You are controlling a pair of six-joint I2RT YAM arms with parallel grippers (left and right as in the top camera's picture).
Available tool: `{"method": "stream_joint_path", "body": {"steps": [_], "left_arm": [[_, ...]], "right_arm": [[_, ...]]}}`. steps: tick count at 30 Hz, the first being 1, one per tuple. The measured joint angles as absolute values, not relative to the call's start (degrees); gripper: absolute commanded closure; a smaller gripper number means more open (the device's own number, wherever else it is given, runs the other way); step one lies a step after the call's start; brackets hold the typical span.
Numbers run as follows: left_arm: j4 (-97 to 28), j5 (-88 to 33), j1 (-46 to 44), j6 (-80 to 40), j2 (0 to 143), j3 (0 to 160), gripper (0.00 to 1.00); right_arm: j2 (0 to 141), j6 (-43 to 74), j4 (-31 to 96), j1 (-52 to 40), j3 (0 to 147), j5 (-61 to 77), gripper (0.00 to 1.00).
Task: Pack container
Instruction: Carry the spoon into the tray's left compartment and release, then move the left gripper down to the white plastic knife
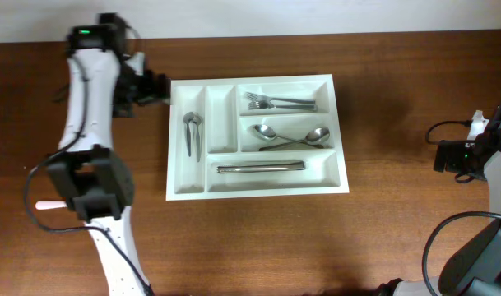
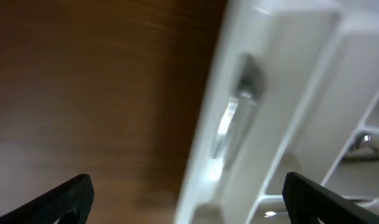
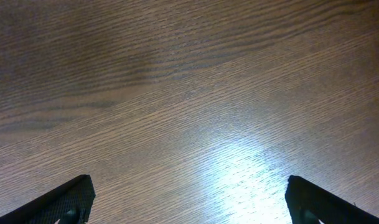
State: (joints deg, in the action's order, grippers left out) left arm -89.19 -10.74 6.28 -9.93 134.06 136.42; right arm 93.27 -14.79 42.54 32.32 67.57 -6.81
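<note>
The white cutlery tray [image 1: 340,144] lies in the middle of the brown table. Its leftmost narrow compartment holds small spoons [image 1: 192,131]. The top right compartment holds forks [image 1: 279,103], the middle one spoons [image 1: 291,137], the bottom long one knives [image 1: 260,168]. My left gripper [image 1: 161,89] is open and empty just off the tray's upper left corner; in the left wrist view [image 2: 188,202] the tray's left rim [image 2: 205,137] and a blurred small spoon [image 2: 236,112] lie between its fingers. My right gripper [image 3: 188,202] is open and empty over bare wood at the far right.
A pale pink object [image 1: 49,205] lies at the left edge, partly under the left arm. The right arm's base and cables [image 1: 472,156] stand at the right edge. Bare wood surrounds the tray.
</note>
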Motion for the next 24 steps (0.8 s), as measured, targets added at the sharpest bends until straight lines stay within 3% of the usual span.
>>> {"method": "stream_joint_path", "body": {"steps": [6,15,24], "left_arm": [[-96.0,-10.8,16.4,-14.3,134.1,136.8,0.01],[-96.4,-12.7,29.1,-17.6,132.9,136.7,0.01],[-95.4,-8.5,35.3,-27.5,117.8,122.0,0.01]], "right_arm": [[93.3,-14.8,42.5,32.3,67.6,-6.8,0.01],[93.3,-14.8,42.5,32.3,67.6,-6.8,0.01],[93.3,-14.8,42.5,32.3,67.6,-6.8,0.01]]}}
